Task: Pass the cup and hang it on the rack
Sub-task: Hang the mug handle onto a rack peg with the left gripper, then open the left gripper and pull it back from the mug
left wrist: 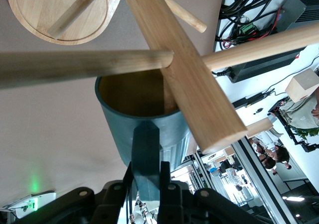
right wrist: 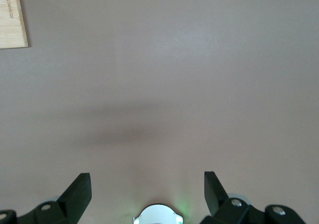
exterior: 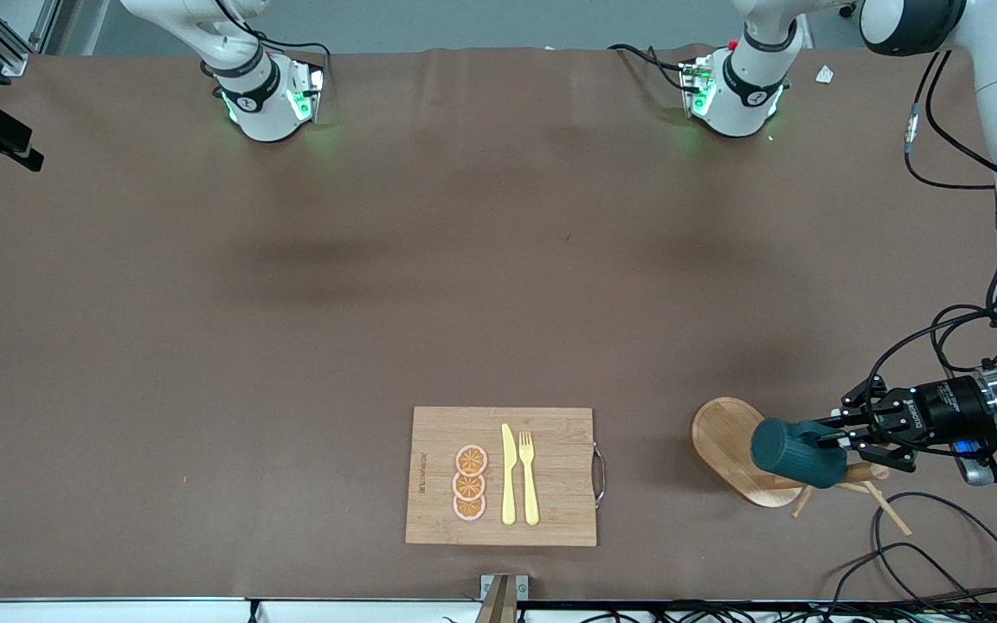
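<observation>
Front view first: the left gripper [exterior: 840,439] reaches in sideways at the left arm's end of the table, its fingers clamped on the loop handle of the small dark teal-green ribbed cup [exterior: 797,452]. That cup is held on its side in the air, right over the light wooden mug rack [exterior: 728,446], covering the rack's post from this angle. The rack's oval base lies flat on the brown table [exterior: 291,346], and thin slanted pegs poke out from under the cup toward the front camera.

Up close in the left wrist view, the black fingers [left wrist: 169,186] pinch the cup's handle, and the cup's [left wrist: 149,119] yellowish-brown inside faces the rack's round central post [left wrist: 192,84]. The post crosses the cup's mouth, and one peg [left wrist: 79,64] runs across the rim; whether peg and rim touch, I cannot tell.

A rectangular bamboo cutting board [exterior: 550,510] with a metal handle lies near the front edge, toward the table's middle, bearing three orange slices [exterior: 469,483], a yellow knife [exterior: 508,474] and a yellow fork [exterior: 529,476] side by side.

The right gripper [right wrist: 148,194] waits high above bare table near its own base, fingers spread wide and holding nothing.
</observation>
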